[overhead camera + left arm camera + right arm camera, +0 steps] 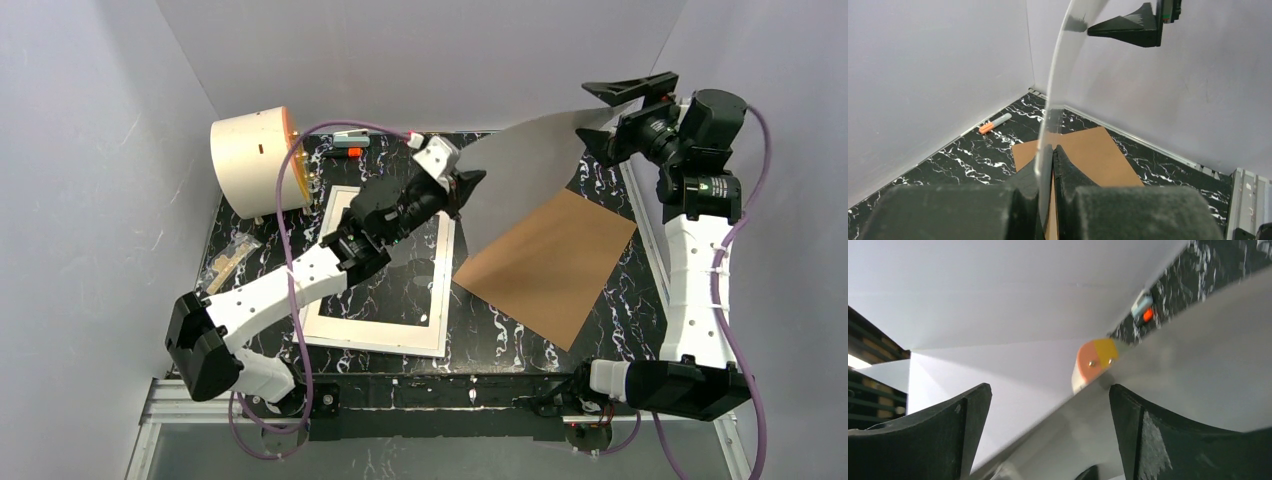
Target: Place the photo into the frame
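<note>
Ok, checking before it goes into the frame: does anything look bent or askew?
Yes: the photo, pinched along one edge by the left hand, bows in mid-air; the right hand stands open around its far edge.

No text, number or brand is legible anywhere; the small sticker (712, 186) on the right arm (690, 270) is too blurred.

Grey walls (400, 60), black marbled tabletop (505, 340)

We see a cream drum (250, 165) with an orange face at the upper left, an orange-capped marker (345, 151) just right of it, a white cut-out mat (375, 338) lying left of centre, and a brown backing board (550, 265) flat right of centre on the black marbled table (500, 340).
</note>
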### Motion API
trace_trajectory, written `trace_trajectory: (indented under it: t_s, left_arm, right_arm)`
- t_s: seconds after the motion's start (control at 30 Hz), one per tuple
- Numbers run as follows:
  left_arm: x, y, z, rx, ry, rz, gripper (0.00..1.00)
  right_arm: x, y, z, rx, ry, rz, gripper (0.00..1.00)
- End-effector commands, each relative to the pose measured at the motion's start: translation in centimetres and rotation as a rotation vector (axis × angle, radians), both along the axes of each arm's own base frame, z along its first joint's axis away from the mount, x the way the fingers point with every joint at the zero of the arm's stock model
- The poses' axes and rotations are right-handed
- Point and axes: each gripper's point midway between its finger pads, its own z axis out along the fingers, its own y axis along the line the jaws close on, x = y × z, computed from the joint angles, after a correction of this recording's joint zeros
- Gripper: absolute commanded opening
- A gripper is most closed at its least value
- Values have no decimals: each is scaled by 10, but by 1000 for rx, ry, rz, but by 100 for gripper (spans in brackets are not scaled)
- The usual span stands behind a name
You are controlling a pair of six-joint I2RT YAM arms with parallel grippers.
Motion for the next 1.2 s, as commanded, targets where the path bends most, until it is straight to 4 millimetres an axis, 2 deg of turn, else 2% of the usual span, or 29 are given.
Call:
trace_trajectory:
  t_s: [0.0,0.13,0.23,0.43,0.53,0.77,0.87,1.0,1.1,1.17]
  left_arm:
    - [13,12,32,-33,29,-26,0]
    - [30,23,42,-1,85,-48,0]
    - [37,34,54,-1,97,-63,0]
    - [49,50,78,21,113,-89,0]
    - [53,56,88,23,115,-89,0]
    - [64,71,98,0,192,-115,0]
    - [68,75,97,-6,211,-119,0]
    - [75,79,83,16,260,-103,0]
    - [79,79,73,16,285,-103,0]
    - [77,79,75,9,279,-113,0]
  right_arm:
    - [8,-22,63,-258,-358,-99,98]
    - [6,-34,69,-367,-464,-176,99]
    - [-2,-40,88,-463,-599,-222,99]
    - [-7,-45,111,-631,-726,-260,99]
    - [-12,-43,123,-679,-805,-259,99]
    - [-22,-27,136,-786,-959,-180,99]
    - [-23,-34,141,-798,-955,-232,99]
    - [-52,-57,180,-756,-1010,-453,99]
    - [-61,-53,202,-768,-1053,-450,99]
    - [-61,-41,202,-792,-1088,-376,99]
